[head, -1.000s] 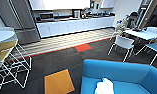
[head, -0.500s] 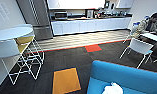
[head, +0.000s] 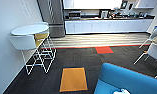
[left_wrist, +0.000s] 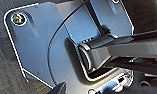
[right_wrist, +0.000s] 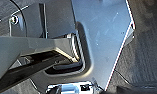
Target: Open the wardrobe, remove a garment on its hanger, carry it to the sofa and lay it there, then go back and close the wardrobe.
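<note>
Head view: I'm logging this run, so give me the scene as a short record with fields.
setting: open room with a kitchen counter along the far wall
sofa: blue sofa at lower right, something white lying on its seat at the picture's bottom edge
floor: dark carpet with an orange tile near and a red tile farther off
left side: round white table with wire-legged stools by the wall
right side: white chair

Words: none can be read.
Numbers: none can be read.
Signs or brands: too blurry to tell.
</note>
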Controlling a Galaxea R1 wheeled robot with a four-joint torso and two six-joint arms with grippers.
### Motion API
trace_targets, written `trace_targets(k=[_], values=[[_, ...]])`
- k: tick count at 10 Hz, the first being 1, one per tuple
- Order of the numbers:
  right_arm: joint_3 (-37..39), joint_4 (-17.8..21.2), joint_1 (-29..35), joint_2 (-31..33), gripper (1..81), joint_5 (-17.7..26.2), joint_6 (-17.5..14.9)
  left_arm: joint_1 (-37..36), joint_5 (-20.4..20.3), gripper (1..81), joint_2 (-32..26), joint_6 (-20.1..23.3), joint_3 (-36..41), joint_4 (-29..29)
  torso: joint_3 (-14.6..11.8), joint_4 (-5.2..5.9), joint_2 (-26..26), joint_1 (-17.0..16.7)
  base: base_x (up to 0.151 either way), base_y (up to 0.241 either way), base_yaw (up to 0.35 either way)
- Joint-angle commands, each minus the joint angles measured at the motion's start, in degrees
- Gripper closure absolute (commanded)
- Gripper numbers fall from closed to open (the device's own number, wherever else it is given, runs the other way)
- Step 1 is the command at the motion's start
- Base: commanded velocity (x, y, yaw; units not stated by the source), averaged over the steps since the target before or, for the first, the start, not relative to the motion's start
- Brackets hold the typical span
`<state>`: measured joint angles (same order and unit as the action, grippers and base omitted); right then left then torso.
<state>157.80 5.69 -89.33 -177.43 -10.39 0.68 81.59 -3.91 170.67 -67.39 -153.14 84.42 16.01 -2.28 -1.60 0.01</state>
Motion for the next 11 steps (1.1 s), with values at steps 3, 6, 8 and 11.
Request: trace_targets(k=[3,6,8,11], values=[[-0.5,-0.2,1.5,-0.8,1.0,3.8,-0.2,-1.2,3.0,1.0,1.0,0.1,-0.4,-0.1,0.0,0.0,0.0,0.0,0.0,0.0,0.35],[-0.4,-0.3,1.7,-0.6,1.0,3.8,-0.3,-1.1,4.7,1.0,2.7,-0.6,-0.5,-0.3,0.0,0.0,0.0,0.0,0.0,0.0,0.247],[0.0,-0.3,1.8,-0.4,1.0,3.8,-0.3,-1.0,4.6,1.0,3.1,-0.6,-0.4,-0.4,0.0,0.0,0.0,0.0,0.0,0.0,0.106],[0.0,0.1,2.5,-0.1,1.0,3.8,-0.2,-0.7,4.5,1.0,1.8,-0.5,-0.4,-0.7,0.0,0.0,0.0,0.0,0.0,0.0,0.0]])
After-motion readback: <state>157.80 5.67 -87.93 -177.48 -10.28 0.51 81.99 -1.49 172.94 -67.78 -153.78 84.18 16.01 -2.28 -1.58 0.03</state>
